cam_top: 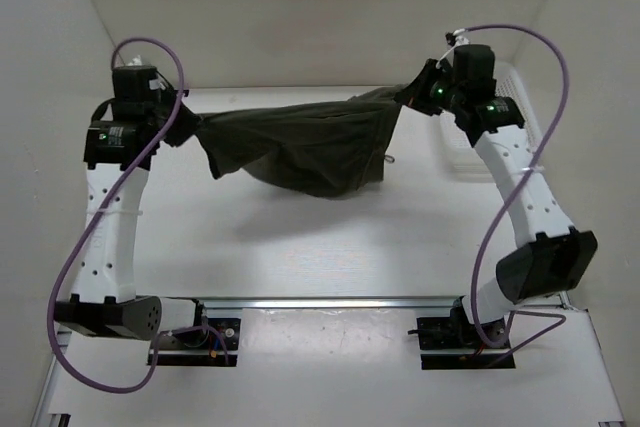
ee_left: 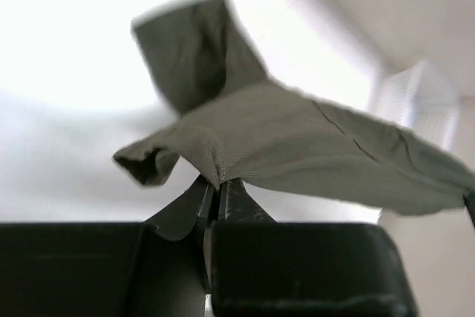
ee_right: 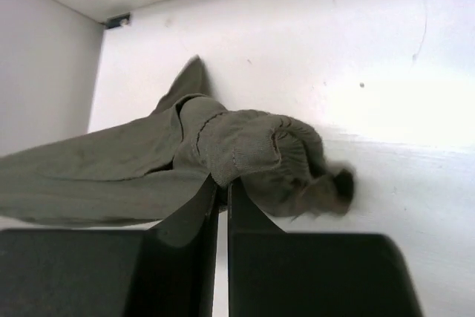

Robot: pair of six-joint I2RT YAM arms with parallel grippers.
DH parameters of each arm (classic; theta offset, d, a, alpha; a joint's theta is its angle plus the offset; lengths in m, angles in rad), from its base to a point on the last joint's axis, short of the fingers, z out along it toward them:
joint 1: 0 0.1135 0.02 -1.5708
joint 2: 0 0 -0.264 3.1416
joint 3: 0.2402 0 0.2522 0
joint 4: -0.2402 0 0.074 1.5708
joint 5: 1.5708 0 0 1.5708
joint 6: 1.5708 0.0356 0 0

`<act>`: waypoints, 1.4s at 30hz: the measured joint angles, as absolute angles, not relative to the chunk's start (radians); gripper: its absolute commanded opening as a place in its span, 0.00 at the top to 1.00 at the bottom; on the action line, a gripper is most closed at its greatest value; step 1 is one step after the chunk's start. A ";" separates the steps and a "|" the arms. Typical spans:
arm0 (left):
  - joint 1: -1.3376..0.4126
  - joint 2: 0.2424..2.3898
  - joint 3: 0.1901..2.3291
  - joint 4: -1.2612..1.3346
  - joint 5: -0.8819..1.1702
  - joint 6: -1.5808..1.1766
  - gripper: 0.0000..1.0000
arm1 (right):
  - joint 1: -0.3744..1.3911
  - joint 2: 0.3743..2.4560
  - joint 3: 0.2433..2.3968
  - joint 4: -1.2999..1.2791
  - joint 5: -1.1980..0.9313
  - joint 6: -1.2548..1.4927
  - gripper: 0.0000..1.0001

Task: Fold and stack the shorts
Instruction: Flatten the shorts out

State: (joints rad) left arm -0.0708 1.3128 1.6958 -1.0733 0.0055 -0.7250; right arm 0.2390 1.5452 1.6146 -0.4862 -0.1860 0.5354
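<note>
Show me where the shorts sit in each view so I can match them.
Top external: shorts hang mid-frame between left gripper and right gripper.
Left wrist: shorts fill the centre, running right.
Right wrist: shorts bunched centre, trailing left.
Shared: basket, top and left wrist only.

Olive shorts [ee_left: 297, 146] in tightly closed jaws, fabric taut toward a blurred white basket [ee_left: 419, 102]

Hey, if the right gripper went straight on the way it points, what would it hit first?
The shorts, which the right gripper pinches, bunched right at its tips. Beyond that fabric only a white surface shows; how far is unclear.
</note>
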 measured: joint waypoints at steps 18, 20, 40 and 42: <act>-0.046 1.157 2.238 -1.240 0.043 -0.635 0.90 | 0.256 1.132 1.993 -0.960 -0.237 0.342 1.00; -0.046 1.097 2.263 -1.252 0.052 -0.633 0.90 | 0.256 1.097 2.078 -1.013 -0.250 0.332 1.00; -0.061 1.574 1.988 -1.019 0.126 -0.494 0.16 | 0.247 1.350 1.687 -0.859 -0.133 0.309 0.21; -0.061 1.808 2.101 -1.014 0.115 -0.474 0.01 | 0.242 1.516 1.701 -0.801 -0.110 0.302 0.12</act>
State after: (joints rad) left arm -0.0608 1.8084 2.1006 -1.0142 0.1146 -0.4736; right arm 0.2420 1.5162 1.7008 -0.8005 -0.1097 0.3023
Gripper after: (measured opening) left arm 0.877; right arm 0.754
